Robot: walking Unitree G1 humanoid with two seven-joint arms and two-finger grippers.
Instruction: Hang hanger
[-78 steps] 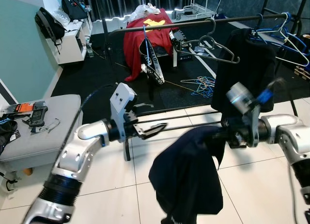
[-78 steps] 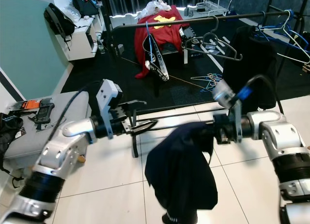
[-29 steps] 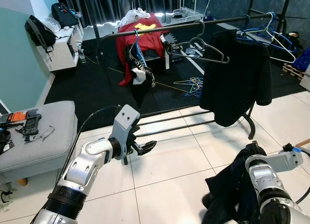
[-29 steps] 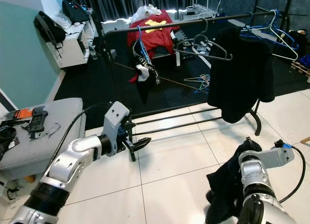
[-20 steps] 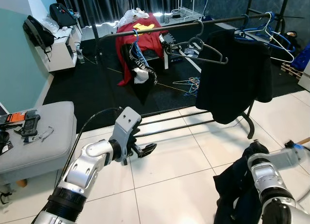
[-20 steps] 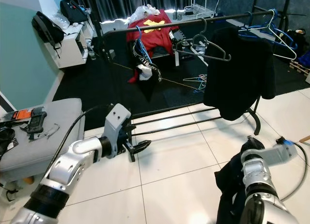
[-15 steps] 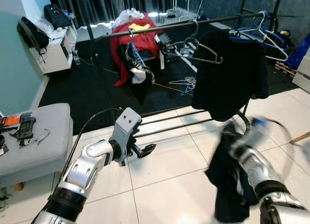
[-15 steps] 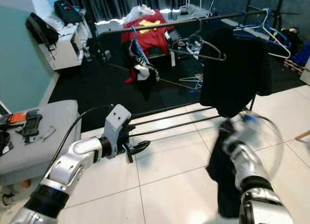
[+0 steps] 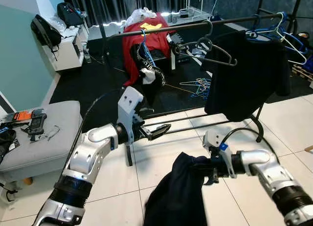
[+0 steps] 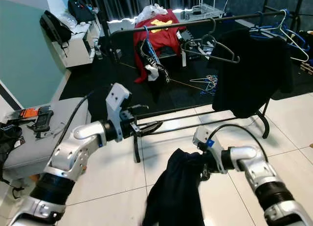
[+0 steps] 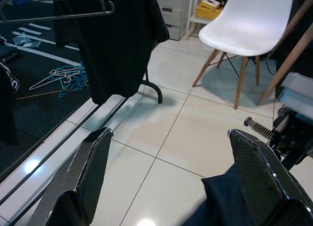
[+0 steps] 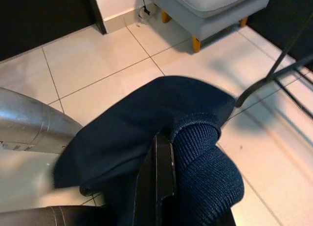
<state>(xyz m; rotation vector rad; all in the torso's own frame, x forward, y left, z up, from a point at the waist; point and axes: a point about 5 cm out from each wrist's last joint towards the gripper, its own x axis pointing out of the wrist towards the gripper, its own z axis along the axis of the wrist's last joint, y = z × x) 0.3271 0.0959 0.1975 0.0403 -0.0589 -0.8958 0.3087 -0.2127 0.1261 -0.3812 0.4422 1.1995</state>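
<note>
Just left of the right gripper (image 9: 205, 171) — clamped on a dark navy garment (image 9: 178, 196) — the left gripper (image 9: 159, 131) hangs spread wide and empty below the clothes rail (image 9: 161, 29).

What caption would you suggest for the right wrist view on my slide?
The right gripper, its fingers shut on a dark blue knitted garment, holds it above white floor tiles.

Counted: 1 rail (image 9: 161, 30), 1 black hanger (image 9: 215, 50) on it, 1 black top (image 9: 244, 74) hung, 1 navy garment (image 9: 178, 196), 1 ottoman (image 9: 49, 133), 1 white chair (image 11: 244, 30), 2 grippers (image 9: 159, 131).
</note>
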